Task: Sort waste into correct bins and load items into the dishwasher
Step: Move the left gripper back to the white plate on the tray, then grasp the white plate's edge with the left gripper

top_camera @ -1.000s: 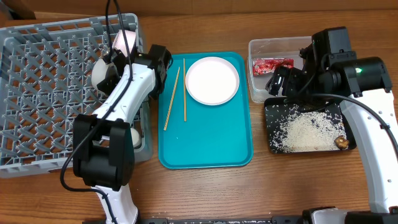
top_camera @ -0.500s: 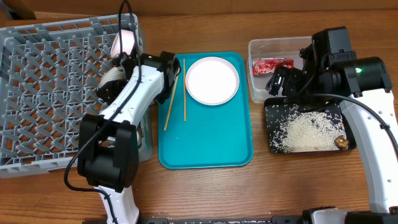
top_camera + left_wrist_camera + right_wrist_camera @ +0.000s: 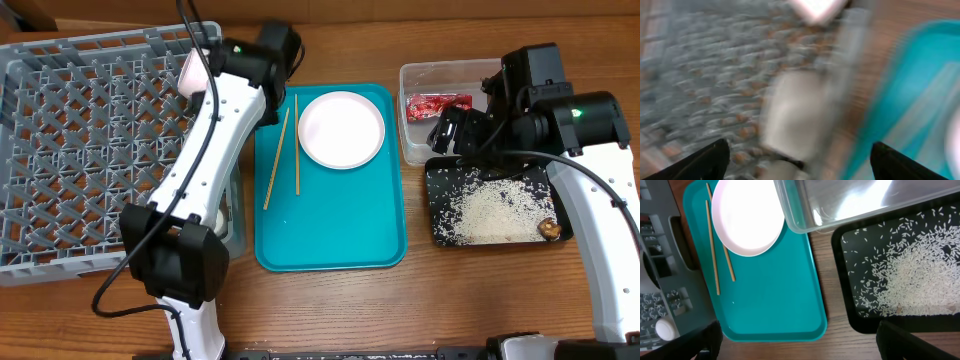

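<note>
My left gripper [image 3: 275, 60] hangs open and empty over the far right corner of the grey dishwasher rack [image 3: 60, 150]; its view is blurred, showing lattice and a pale dish [image 3: 795, 110]. A pinkish cup [image 3: 195, 68] stands in the rack. A plate [image 3: 341, 129] and two chopsticks [image 3: 296, 143] lie on the teal tray [image 3: 330, 220]. The red wrapper [image 3: 438, 105] lies in the clear tub [image 3: 445, 75]. Rice [image 3: 495, 208] and a brown lump [image 3: 548, 228] sit in the black tray [image 3: 440, 235]. My right gripper [image 3: 452, 130] is open and empty above the two bins.
A small white cup [image 3: 665, 328] sits low in the rack near its right wall. The teal tray [image 3: 775, 295] lies between the rack and the bins. Bare wooden table [image 3: 330, 310] runs along the front. The left arm [image 3: 200, 170] stretches over the rack's right side.
The left gripper opened, let go of a pale dish inside the rack, and swung up toward the rack's far right corner. The right arm has not moved.
</note>
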Action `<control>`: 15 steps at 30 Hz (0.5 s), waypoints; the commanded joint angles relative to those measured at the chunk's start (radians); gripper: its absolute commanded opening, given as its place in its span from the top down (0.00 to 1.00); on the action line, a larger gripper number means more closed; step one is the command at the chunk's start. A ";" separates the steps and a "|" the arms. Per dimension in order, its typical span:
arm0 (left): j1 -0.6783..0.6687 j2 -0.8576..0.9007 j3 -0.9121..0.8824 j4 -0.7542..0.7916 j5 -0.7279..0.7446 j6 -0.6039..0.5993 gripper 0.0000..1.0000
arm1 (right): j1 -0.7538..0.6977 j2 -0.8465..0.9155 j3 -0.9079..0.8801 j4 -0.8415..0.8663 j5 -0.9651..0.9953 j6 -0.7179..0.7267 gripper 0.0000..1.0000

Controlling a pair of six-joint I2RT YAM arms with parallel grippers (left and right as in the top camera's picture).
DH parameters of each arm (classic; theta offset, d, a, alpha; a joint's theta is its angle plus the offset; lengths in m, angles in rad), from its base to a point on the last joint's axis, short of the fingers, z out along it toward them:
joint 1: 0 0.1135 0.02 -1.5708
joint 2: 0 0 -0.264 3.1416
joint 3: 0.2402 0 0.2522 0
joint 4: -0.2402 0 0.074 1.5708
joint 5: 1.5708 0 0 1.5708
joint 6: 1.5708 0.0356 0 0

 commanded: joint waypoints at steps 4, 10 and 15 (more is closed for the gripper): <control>-0.027 0.007 0.099 0.172 0.684 0.289 0.20 | -0.002 -0.008 0.010 0.003 0.011 0.002 0.00; -0.042 0.097 0.077 0.272 0.646 0.069 0.28 | -0.002 -0.008 0.010 0.003 0.011 0.002 0.00; -0.067 0.214 0.074 0.270 0.635 -0.091 0.35 | -0.002 -0.008 0.010 0.003 0.011 0.002 0.00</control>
